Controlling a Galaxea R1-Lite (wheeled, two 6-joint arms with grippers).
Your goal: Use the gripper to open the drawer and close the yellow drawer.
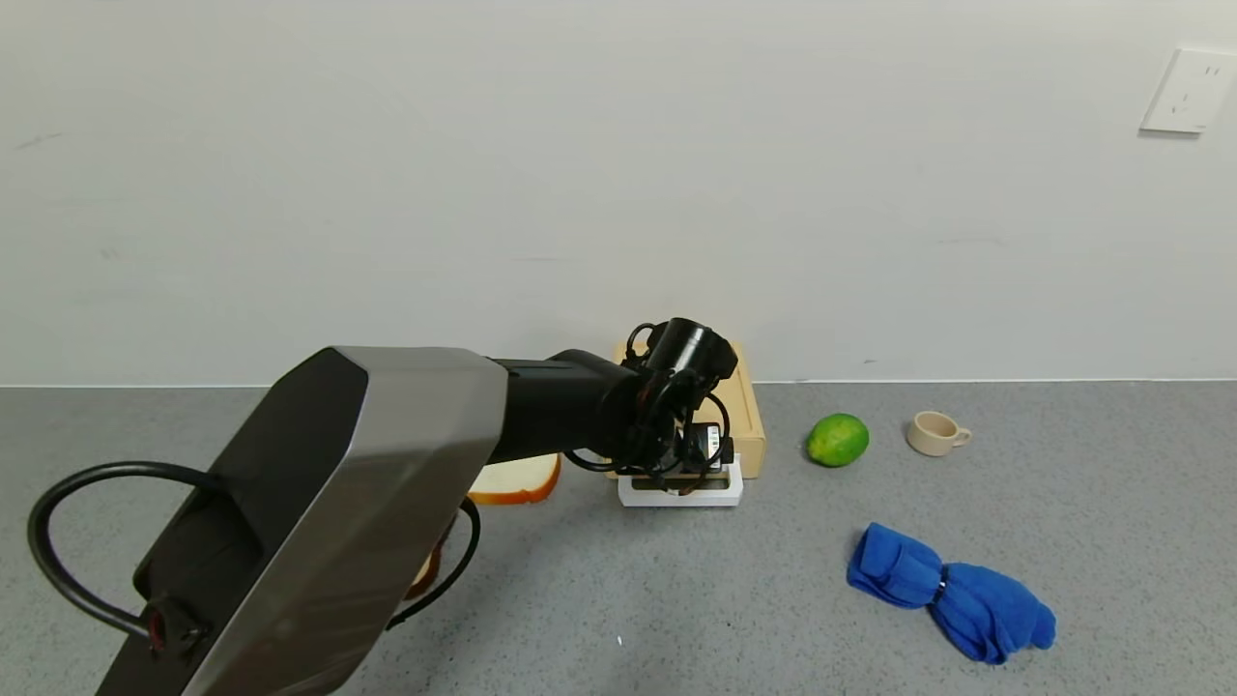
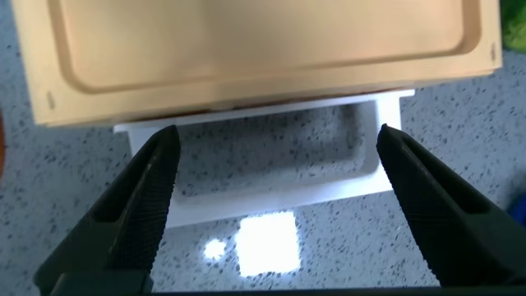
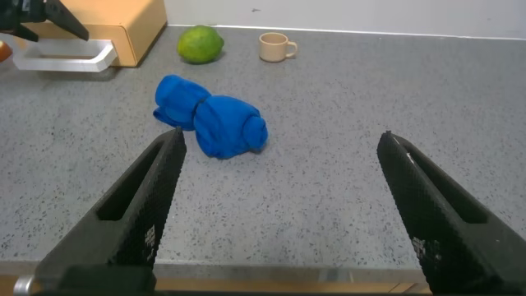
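Observation:
The pale yellow-tan drawer box (image 1: 749,416) stands at the back of the grey table against the wall, with its white loop handle (image 1: 681,495) facing me. The tray looks pushed in. My left gripper (image 1: 691,466) hangs just above the handle. In the left wrist view the left gripper (image 2: 277,136) is open, one finger at each end of the white handle (image 2: 279,197) below the casing (image 2: 263,41), touching nothing. My right gripper (image 3: 279,140) is open and empty, parked in the air near the table's front edge.
A green lime (image 1: 837,439) and a small beige cup (image 1: 935,432) sit right of the drawer. A crumpled blue cloth (image 1: 952,592) lies in front of them. A bread slice (image 1: 517,480) lies left of the drawer, partly under my left arm.

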